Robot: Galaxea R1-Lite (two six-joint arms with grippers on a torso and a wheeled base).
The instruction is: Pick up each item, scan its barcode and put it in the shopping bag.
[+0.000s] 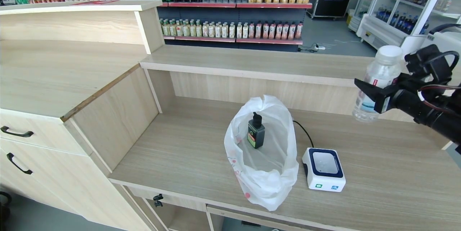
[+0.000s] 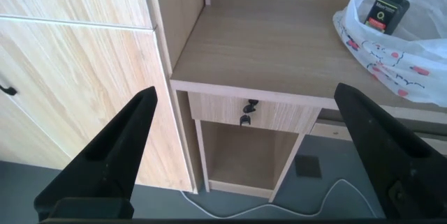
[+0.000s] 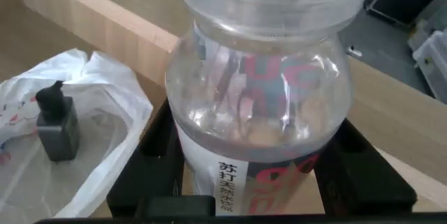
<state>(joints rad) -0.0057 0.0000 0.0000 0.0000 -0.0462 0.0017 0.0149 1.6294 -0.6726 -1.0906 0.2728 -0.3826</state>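
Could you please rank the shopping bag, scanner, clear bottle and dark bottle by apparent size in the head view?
1. shopping bag, largest.
2. clear bottle and scanner: near alike, unranked.
3. dark bottle, smallest.

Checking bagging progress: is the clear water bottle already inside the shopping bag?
No, the water bottle is held in the right end effector, apart from the shopping bag.

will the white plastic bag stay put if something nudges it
Probably floppy: the shopping bag is thin, crinkled film with a sagging rim. Likely light and easy to shove, though the dark bottle standing inside may anchor it.
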